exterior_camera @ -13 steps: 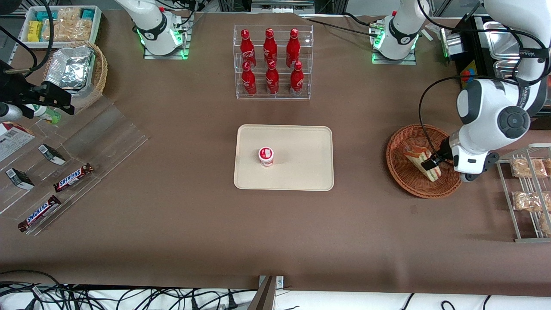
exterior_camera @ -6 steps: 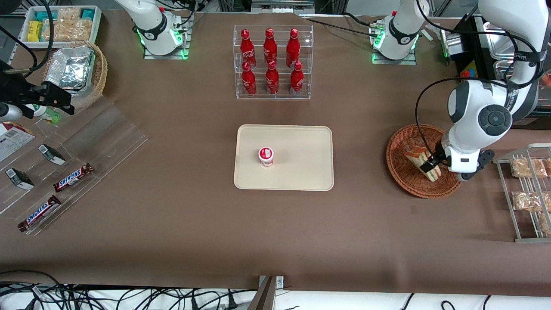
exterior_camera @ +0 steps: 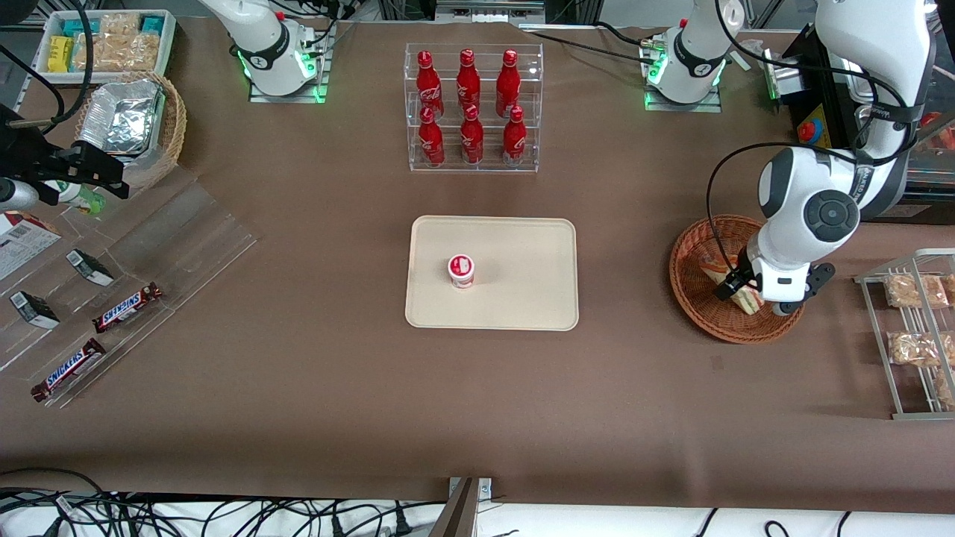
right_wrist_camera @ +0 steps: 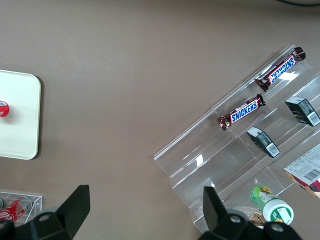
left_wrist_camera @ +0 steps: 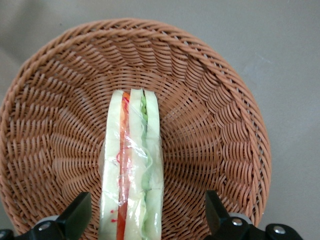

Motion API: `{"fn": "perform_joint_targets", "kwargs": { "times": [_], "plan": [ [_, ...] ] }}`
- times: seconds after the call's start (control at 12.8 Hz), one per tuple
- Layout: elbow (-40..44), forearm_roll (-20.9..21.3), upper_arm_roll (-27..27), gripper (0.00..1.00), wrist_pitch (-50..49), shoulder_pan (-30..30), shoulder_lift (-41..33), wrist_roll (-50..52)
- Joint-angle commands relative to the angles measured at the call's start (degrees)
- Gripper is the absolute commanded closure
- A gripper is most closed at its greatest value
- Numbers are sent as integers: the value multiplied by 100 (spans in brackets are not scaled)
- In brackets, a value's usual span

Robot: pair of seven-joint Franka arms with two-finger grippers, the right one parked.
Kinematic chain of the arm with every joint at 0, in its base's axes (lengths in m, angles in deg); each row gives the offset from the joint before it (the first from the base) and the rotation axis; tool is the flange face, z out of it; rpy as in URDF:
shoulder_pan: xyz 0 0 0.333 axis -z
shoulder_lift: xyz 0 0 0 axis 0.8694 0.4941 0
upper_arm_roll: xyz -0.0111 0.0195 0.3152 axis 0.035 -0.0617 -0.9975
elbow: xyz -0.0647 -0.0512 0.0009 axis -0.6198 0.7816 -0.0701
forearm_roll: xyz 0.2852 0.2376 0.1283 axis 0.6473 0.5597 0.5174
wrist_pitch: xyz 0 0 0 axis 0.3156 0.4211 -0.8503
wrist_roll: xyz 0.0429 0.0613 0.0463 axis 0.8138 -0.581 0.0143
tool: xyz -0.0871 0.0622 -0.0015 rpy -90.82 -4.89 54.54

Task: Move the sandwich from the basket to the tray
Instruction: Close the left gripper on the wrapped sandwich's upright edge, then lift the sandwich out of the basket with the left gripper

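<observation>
In the basket [exterior_camera: 735,326], toward the working arm's end of the tabletop [exterior_camera: 477,388], the sandwich [left_wrist_camera: 132,170] lies between the spread fingers of the claw [left_wrist_camera: 147,220].

The claw is released: in the wrist view one dark fingertip [left_wrist_camera: 75,215] stands off each long side of the wrapped wedge, neither touching it, and the red, orange and green filling edges face the camera. From the front, the claw [exterior_camera: 739,289] hangs low over the basket's middle, with the sandwich [exterior_camera: 716,265] showing at about 10 o'clock from it and part-hidden by the arm. The tray [exterior_camera: 522,298] lies well apart at the tabletop's centre, at 9 o'clock from the basket, and carries a small red-and-white cup [exterior_camera: 461,271]. A rack of red bottles [exterior_camera: 471,108] stands at 12 o'clock from the tray.
</observation>
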Motion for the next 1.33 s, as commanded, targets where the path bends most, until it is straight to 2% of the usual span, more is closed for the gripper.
{"fn": "perform_joint_targets", "kwargs": {
  "times": [0.0, 0.08, 0.24, 0.31, 0.39, 0.55, 0.71, 1.02, 1.25],
  "plan": [
    [-117, 198, 4, 0, 85, -3, -39, 42],
    [-143, 415, 12, 0, 85, -11, -39, 50],
    [-144, 523, 12, 0, 41, -55, -57, 51],
    [-144, 523, 12, 8, 32, -64, -65, 59],
    [-135, 523, 12, 35, 32, -64, -57, 120],
    [-126, 514, 12, 74, 24, -64, -57, 156],
    [-82, 523, 21, 78, -108, -55, -65, 147],
    [-21, 514, 30, 82, -284, -47, -136, 86],
    [636, 453, 65, 83, -1326, 6, -197, -107]
  ]
}}
